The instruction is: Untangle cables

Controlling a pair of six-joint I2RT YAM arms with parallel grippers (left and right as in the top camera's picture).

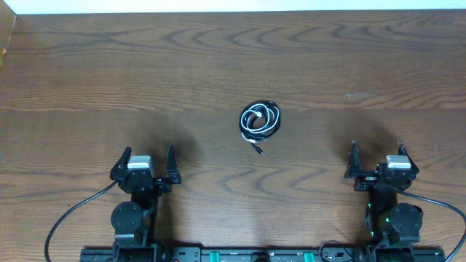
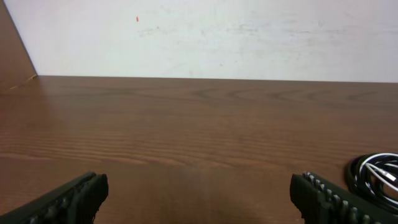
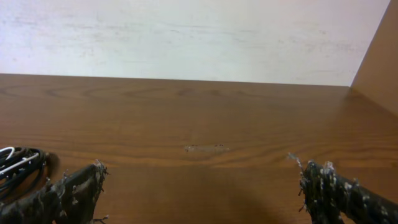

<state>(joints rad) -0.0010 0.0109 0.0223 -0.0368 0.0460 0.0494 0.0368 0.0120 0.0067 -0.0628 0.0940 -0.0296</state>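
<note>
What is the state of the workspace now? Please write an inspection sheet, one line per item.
Surface: wooden table, brown grain, with one small pale scuff.
Job's things: cable bundle, black and white cords coiled together mid-table; one plug end sticks out toward the robot.
Clutter: nothing seen.
Grippers: left gripper and right gripper are both open, hold nothing, and are apart from the bundle.
Cables: thick black arm cords trail from the arms, away from the bundle.
Surroundings: white wall behind the table; wooden side panel at the right.
</note>
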